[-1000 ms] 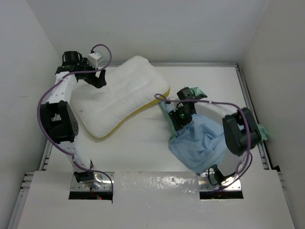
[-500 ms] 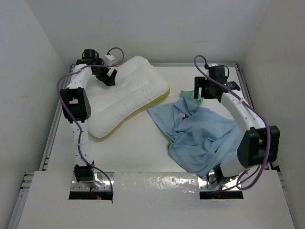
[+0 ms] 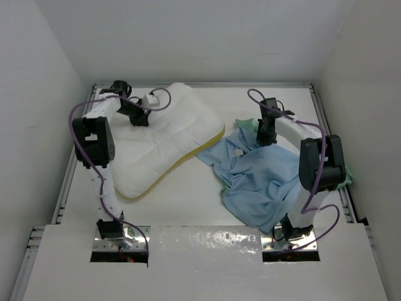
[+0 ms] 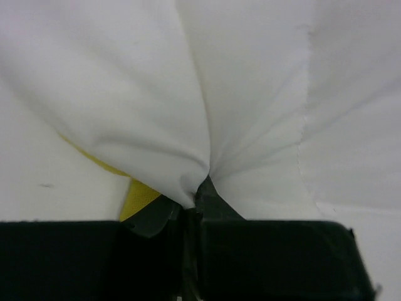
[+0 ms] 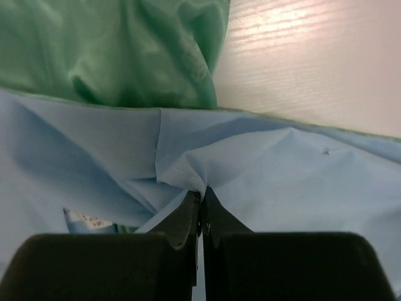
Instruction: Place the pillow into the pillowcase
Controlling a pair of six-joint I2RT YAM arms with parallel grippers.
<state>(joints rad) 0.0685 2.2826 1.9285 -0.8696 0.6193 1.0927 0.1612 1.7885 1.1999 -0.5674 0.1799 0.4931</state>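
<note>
Top external view: a white table [image 3: 188,207] carries a large, plump white quilted pillow [image 3: 166,141] with yellow piping on its left half. A crumpled, thin light-blue fabric pillowcase [image 3: 263,179] lies on its right half. The two lie just beside each other, the pillow wholly outside the case. The left gripper [image 3: 139,115] is clamped on a pinch of white fabric near the pillow's far-left corner, seemingly to steer it toward the case. The right gripper [image 3: 266,130] is closed on a blue fold at the case's far edge, beside the sea-green side [image 5: 125,50], probably to lift a mouth that cannot be made out. A small white label [image 5: 84,219] lies nearby.
</note>
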